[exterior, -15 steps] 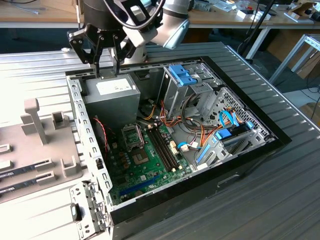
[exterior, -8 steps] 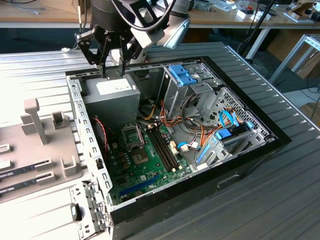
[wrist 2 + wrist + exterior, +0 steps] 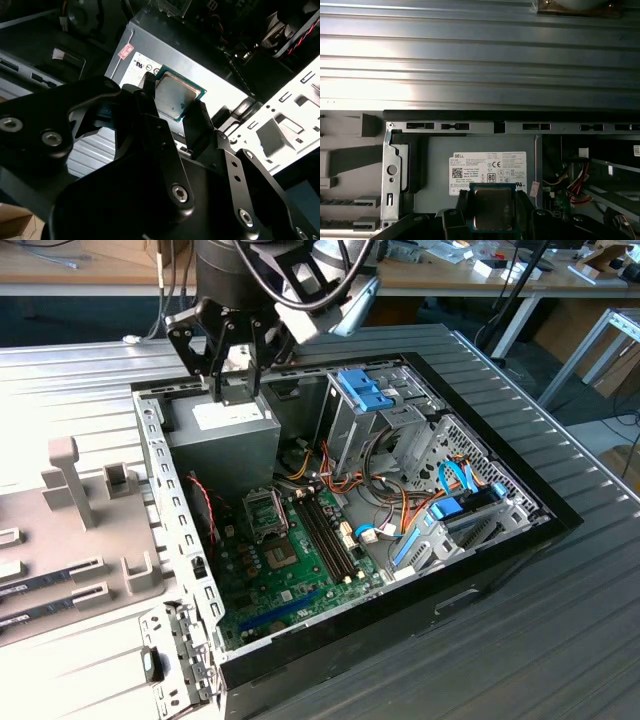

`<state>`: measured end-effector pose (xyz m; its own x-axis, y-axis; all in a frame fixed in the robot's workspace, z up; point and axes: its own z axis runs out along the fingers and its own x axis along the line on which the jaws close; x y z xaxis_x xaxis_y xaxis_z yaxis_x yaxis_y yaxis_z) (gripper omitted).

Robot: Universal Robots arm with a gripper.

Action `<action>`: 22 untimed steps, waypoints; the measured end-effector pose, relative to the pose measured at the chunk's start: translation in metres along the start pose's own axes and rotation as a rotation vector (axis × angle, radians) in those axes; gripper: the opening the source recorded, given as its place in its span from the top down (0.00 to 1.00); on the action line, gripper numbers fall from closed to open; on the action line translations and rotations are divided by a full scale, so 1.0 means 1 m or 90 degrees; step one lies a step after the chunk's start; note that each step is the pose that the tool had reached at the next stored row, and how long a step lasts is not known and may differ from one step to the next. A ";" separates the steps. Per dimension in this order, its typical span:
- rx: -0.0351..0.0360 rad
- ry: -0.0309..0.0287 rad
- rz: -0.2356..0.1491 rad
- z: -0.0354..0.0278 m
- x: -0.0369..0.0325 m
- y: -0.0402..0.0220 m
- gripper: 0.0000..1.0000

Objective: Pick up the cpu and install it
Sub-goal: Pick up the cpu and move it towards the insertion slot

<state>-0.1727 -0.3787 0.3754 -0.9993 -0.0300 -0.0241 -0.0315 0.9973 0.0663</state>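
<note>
The cpu (image 3: 175, 93) is pinched by two opposite edges between the fingers of the pincer (image 3: 172, 101), and its silver top and green rim are seen in both wrist views. The pick-up is therefore judged done, and the carry towards the install is the step in hand. Directly under the pincer lies the grey power-supply box (image 3: 435, 175), from which the chip is held apart. Further from the pincer, down inside the open computer case (image 3: 150, 445), the green motherboard (image 3: 300, 575) is seen in the exterior view, with the square socket frame (image 3: 265, 512) on it and the memory sticks (image 3: 325, 530) just beyond that. The socket is well apart from the pincer, so nothing is installed yet. What is left calls for the chip to be kept level and squared to the socket. Past the case, the ribbed desk (image 3: 480, 50) is seen.
</note>
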 end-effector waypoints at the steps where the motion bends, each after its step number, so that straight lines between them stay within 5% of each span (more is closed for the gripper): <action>1: 0.0000 0.0000 0.000 0.0002 -0.0009 -0.0012 0.53; 22: -0.0001 0.0000 0.000 0.0034 -0.0171 -0.0126 0.53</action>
<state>-0.1552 -0.3905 0.3716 -0.9993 -0.0300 -0.0242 -0.0316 0.9973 0.0663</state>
